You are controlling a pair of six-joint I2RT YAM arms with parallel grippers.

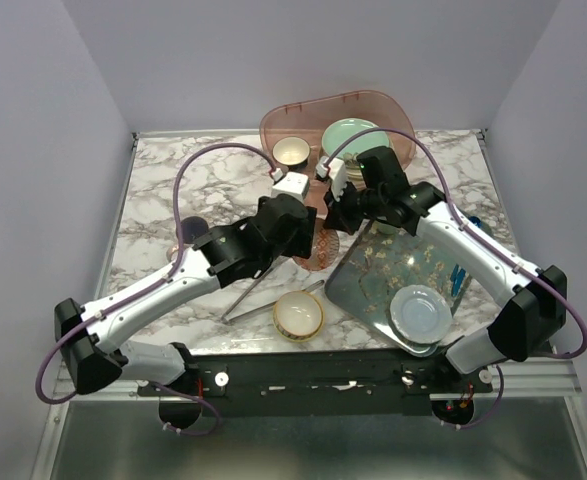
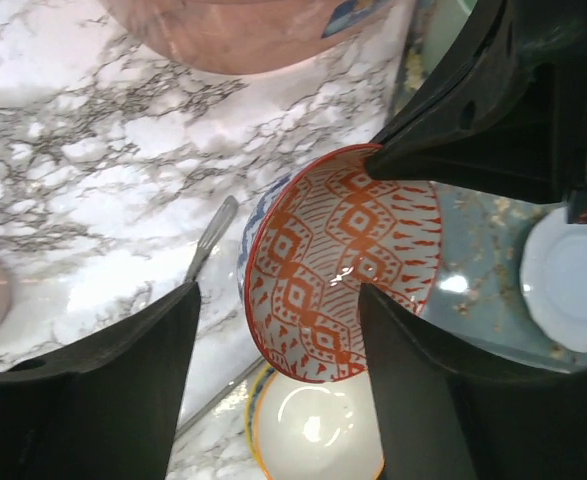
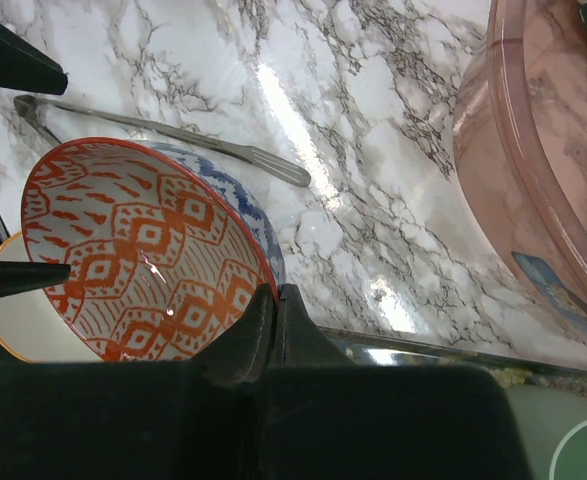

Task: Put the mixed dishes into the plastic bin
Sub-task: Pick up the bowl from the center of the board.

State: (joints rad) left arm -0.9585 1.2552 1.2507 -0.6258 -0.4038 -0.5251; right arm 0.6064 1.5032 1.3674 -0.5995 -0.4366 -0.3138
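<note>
White arm links (image 1: 143,300), blk joints (image 1: 243,245), purple cables (image 1: 223,147), blk fingers (image 2: 93,400).

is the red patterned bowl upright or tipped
Tipped: the red bowl leans steeply, opening facing sideways, rim pinched in the right end effector.

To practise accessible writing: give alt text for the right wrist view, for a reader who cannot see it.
The right tool, shut, pinches the rim of a small red patterned bowl. Beyond it, metal tongs lie on the marble table, and the pink plastic bin sits at upper right.
</note>
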